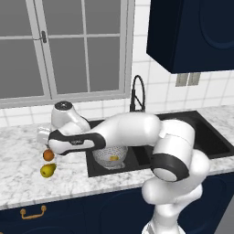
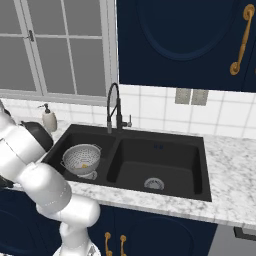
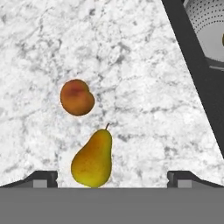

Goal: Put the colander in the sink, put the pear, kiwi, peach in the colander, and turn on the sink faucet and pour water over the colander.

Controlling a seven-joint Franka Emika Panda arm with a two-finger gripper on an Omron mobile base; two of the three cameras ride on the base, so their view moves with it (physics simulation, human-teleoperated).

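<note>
The gripper (image 3: 112, 177) hangs above the marble counter (image 3: 144, 78) with its jaws spread wide and nothing between them, the two dark fingertips (image 3: 41, 178) standing far apart at the bottom of the hand view. Nearest to it, between the fingertips and closer to the one at the left of that view, lies the pear (image 3: 93, 158), its broad end toward the gripper and its stem pointing away. Just beyond the pear, slightly off to the same side and not touching it, sits the peach (image 3: 77, 97), round and reddish-orange. In the left base view the hand hovers over the counter left of the sink (image 1: 210, 137), with the peach (image 1: 48, 155) and pear (image 1: 47, 170) below it. Farther off, past the black sink rim, the colander (image 3: 209, 30) rests in the left basin; the right base view shows the colander (image 2: 82, 159) with a small golden-tan fruit, the kiwi (image 2: 86, 165), lying inside. Farthest away, the sink faucet (image 2: 115, 111) rises behind the divider between the two basins.
</note>
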